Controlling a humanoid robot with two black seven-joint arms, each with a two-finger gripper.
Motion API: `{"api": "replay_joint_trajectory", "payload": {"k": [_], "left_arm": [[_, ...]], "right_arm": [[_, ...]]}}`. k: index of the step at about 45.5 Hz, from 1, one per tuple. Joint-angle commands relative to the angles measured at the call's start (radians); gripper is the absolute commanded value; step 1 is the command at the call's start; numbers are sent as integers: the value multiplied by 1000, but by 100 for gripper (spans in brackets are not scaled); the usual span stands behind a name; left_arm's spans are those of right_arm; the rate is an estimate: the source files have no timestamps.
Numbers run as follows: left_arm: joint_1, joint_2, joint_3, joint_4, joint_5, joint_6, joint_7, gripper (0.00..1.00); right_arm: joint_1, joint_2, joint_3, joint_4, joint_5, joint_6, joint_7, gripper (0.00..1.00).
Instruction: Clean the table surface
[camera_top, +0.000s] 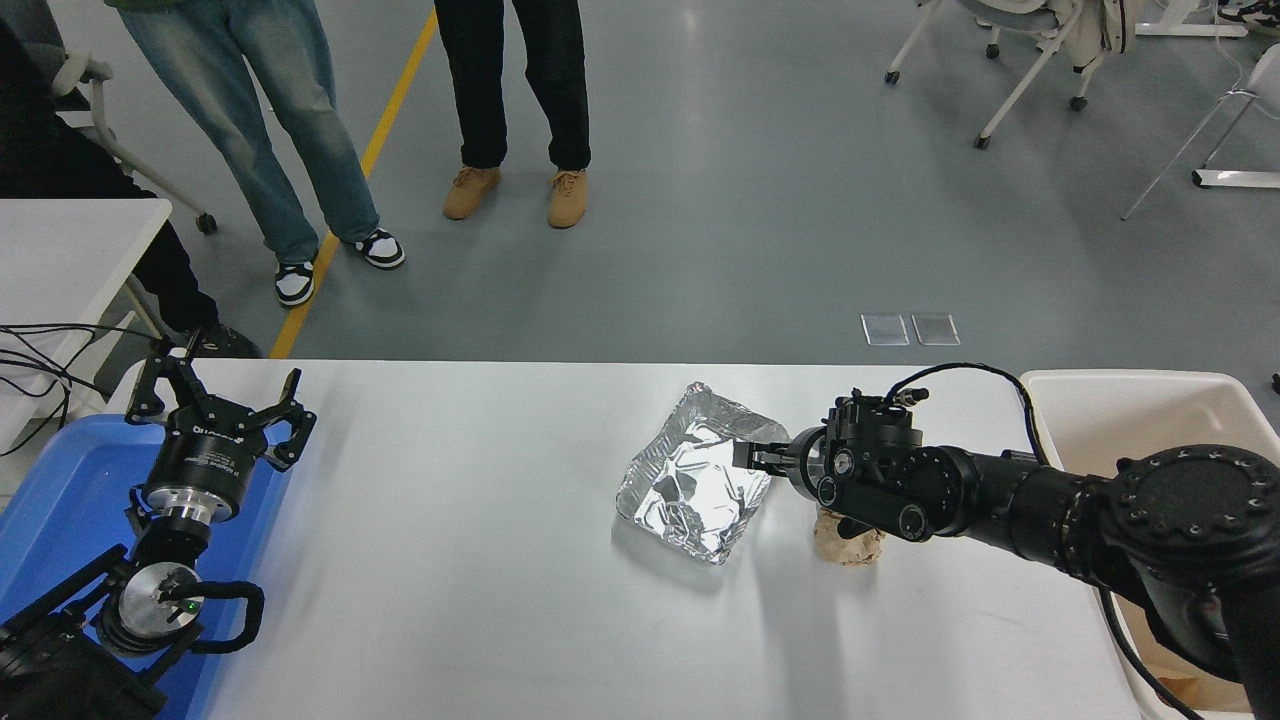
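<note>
right claw (752, 458) open at right rim of foil tray (690, 478), tray on white surface (450, 520) right of centre. brown paper wad (848, 538) just beside tray, under arm. left claw (215, 405) spread open, parked lower left over blue bin (60, 500). cream bin (1130, 400) far right.

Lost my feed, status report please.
Right gripper at crumpled silver foil tray rim. Left gripper parked, open. Crumpled brown paper ball on white table surface.
</note>
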Motion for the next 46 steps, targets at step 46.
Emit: {"api": "replay_joint_trajectory", "payload": {"k": [46], "left_arm": [[1,0,0,0,0,0,0,99]], "right_arm": [[-79,0,75,25,-35,-3,70,81]]}}
